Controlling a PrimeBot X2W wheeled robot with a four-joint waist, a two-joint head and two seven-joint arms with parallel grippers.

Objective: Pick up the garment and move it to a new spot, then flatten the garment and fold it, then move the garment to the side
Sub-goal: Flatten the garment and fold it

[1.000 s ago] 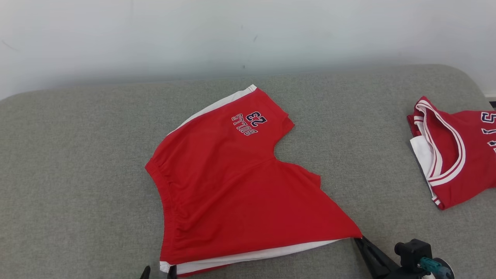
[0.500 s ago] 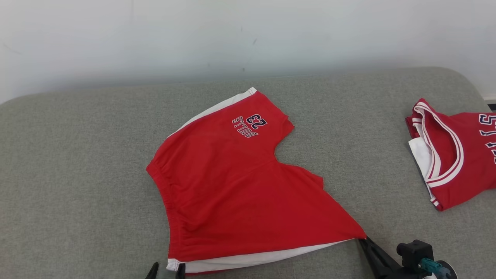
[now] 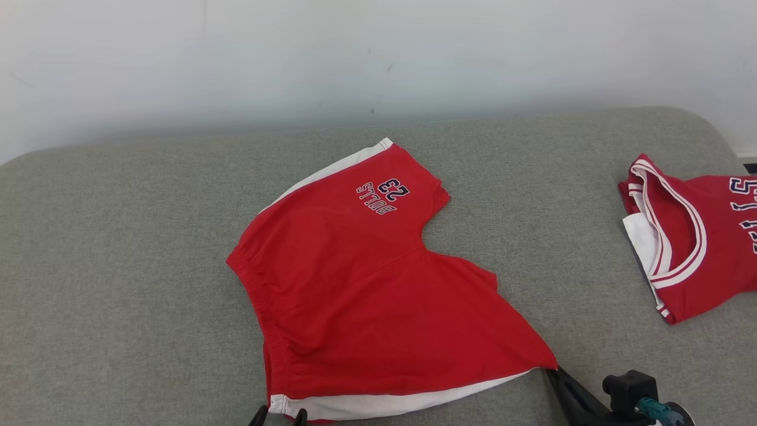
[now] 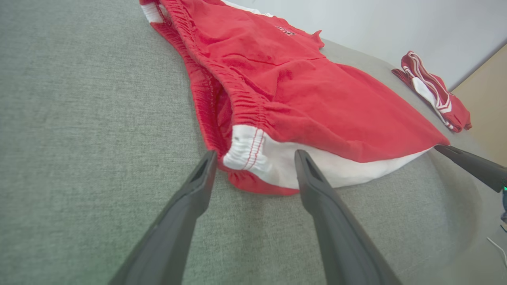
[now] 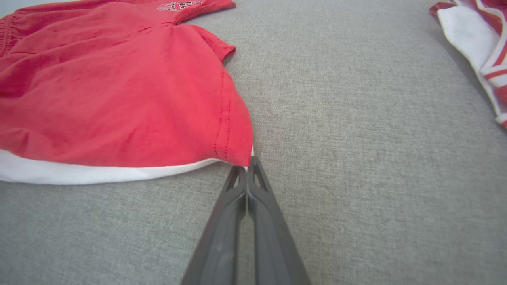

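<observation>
Down low, the left arm lies almost flat over the grey pad (image 3: 118,266). Its left pincer (image 4: 256,154) points at the red shorts (image 3: 366,296). The two fingers (image 4: 186,206) are wide apart. The white corner of the stretchy waistband (image 4: 245,114) sits right between the fingertips, but they are not squeezing it. I cannot tell if a finger touches the cloth.

The right arm is low too, with its long fingers lying close along the pad. The right pincer (image 5: 247,163) is shut tight, both fingers pressed together. It pinches the very tip of one leg of the shorts. The cloth there makes a sharp point at the fingertips.

The shorts lie spread out on the pad, just ahead of both pincers. A white stripe (image 3: 402,402) runs along the near edge, from the left pincer across to the right one. The print "BULLS 23" (image 3: 383,196) is on the other leg, far ahead of both pincers.

Off to the right of the right pincer, well apart from it, a red and white jersey (image 3: 692,236) lies on the same pad. A pale wall (image 3: 378,59) stands behind the pad.
</observation>
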